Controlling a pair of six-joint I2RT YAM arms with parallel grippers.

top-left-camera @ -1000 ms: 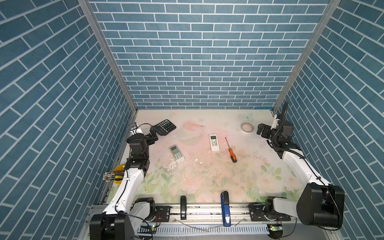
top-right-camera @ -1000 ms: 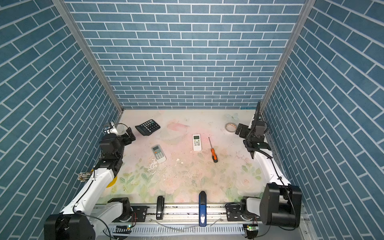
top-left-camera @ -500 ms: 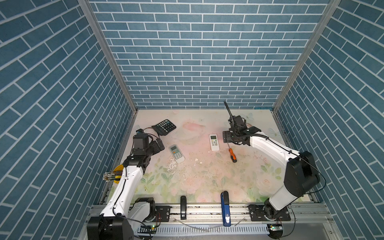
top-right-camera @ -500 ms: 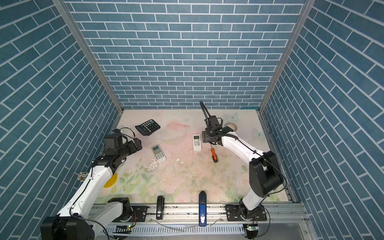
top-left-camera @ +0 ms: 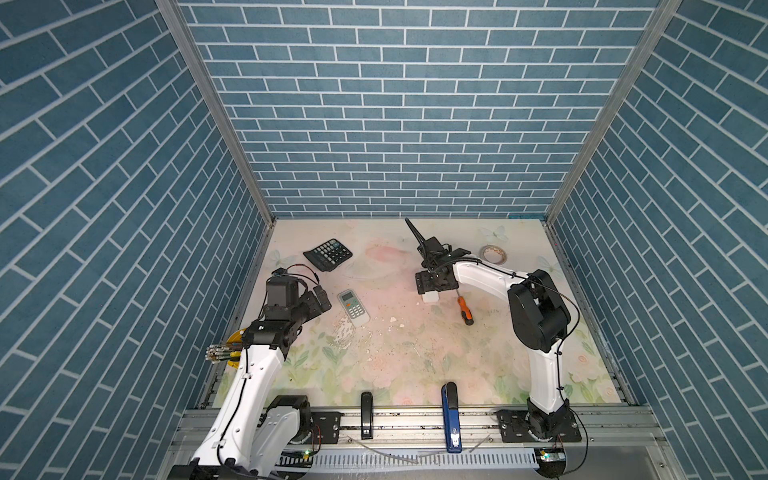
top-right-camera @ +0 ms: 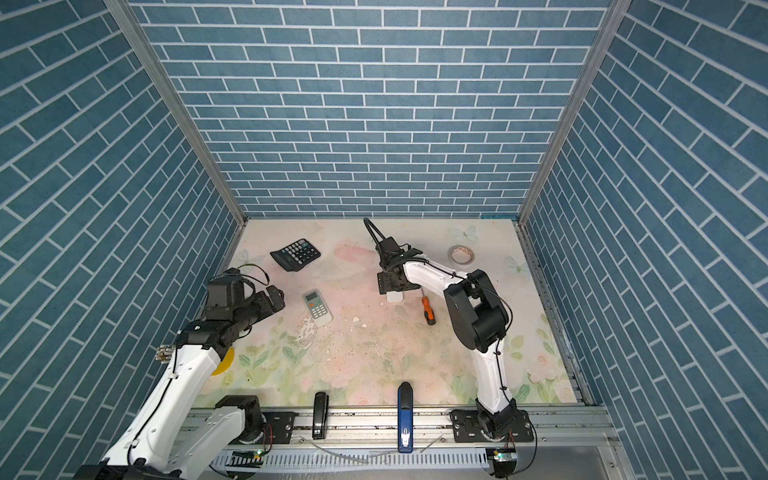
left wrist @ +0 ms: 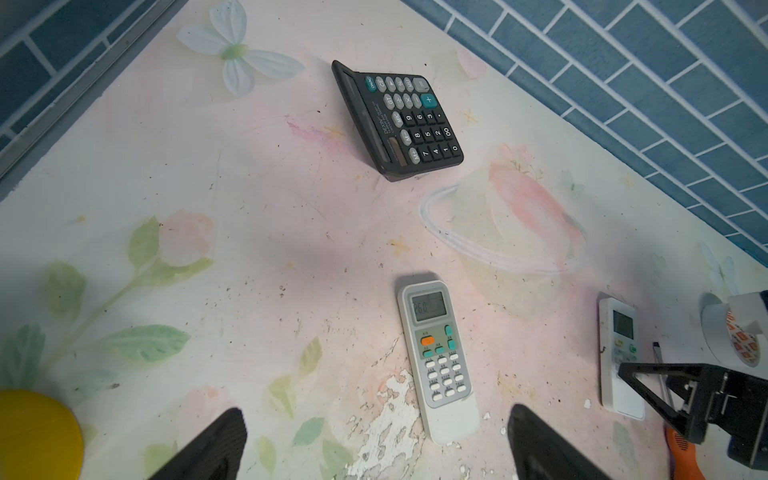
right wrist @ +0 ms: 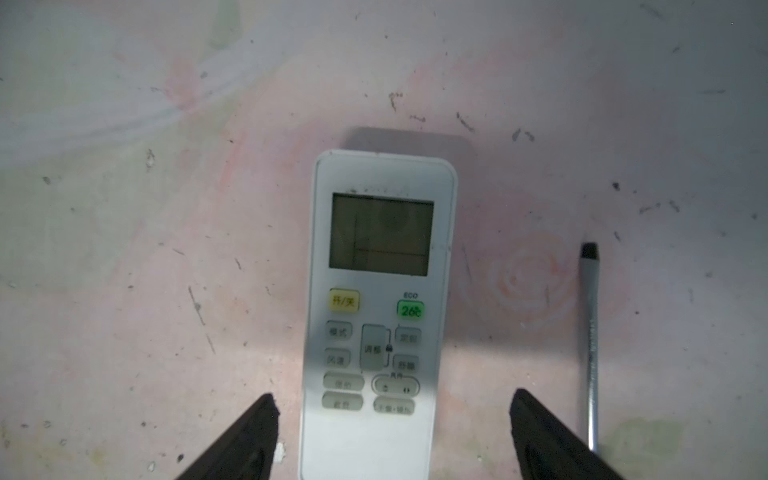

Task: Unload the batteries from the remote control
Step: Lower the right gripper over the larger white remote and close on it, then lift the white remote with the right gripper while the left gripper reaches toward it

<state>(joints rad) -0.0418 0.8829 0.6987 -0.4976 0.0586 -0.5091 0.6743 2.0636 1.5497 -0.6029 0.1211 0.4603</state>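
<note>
At the far left a yellow disc (left wrist: 37, 432) lies by the edge of the counter (top-left-camera: 415, 353), partly hidden under the left arm and out of the work. Further in, the left hand (top-left-camera: 321, 297) hangs above the counter, released. Its fingers (left wrist: 216, 449) are spread wide with nothing between them. It points at the grey remote control (top-left-camera: 353, 307), which lies just ahead of it with keypad and display up. The hand looks ready to pick that remote up or steady it. Behind both, toward the back wall, a black calculator (top-left-camera: 327, 254) rests well apart and has no part in the job.

Right of centre, the right hand (right wrist: 394, 397) points straight down over the white remote control (right wrist: 380, 232). It is also released, with one finger on each side of the remote's button end and a clear gap on both sides. I cannot tell whether the tips are down at the remote's level or above it. Straddling the narrow width suits a grip across the body.

No batteries show anywhere. Both remotes lie face up, so the batteries are most likely inside, behind covers on the undersides. If so, the white remote must be lifted and turned before anything comes out.

Just beside the white remote lies an orange-handled screwdriver (top-left-camera: 465, 309), roughly parallel to it with its blade toward the back wall, possibly there for prying a cover. Farther back and right, a roll of tape (top-left-camera: 493, 254) lies flat and unused.
</note>
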